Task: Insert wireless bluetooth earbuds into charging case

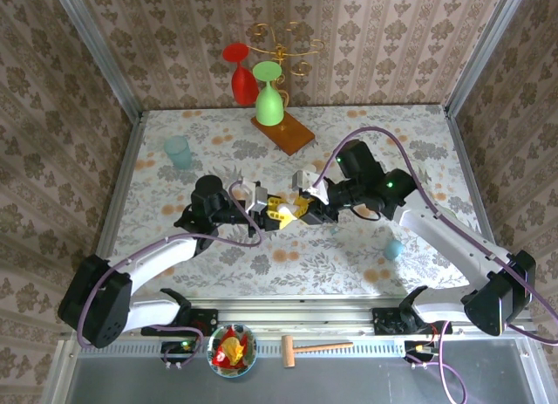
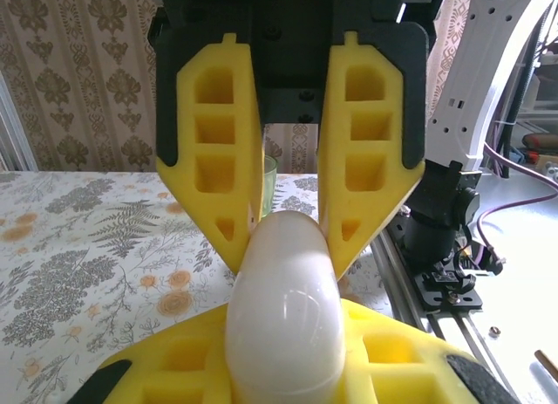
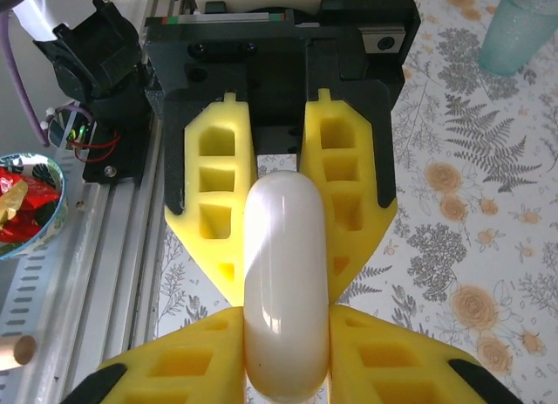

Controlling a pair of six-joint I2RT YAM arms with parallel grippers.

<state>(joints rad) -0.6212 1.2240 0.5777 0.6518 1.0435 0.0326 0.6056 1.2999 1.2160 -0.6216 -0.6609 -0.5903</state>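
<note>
A white, rounded charging case (image 2: 283, 308) hangs above the middle of the flowered table, held between both grippers. My left gripper (image 2: 283, 334) is shut on one end of it, its yellow fingers (image 2: 174, 360) pressed against the case's sides. My right gripper (image 3: 286, 321) is shut on the other end of the case (image 3: 286, 282), facing the left gripper (image 3: 283, 273) tip to tip. In the top view the two grippers (image 1: 277, 210) (image 1: 301, 208) meet mid-table. The case looks closed. The earbuds are out of view.
A teal cup (image 1: 178, 151) stands at the back left. Red and green wine glasses hang upside down from a gold rack with a wooden base (image 1: 292, 135) at the back centre. A small blue object (image 1: 394, 248) lies front right. A candy bowl (image 1: 232, 350) and a wooden mallet (image 1: 314, 346) rest beyond the near edge.
</note>
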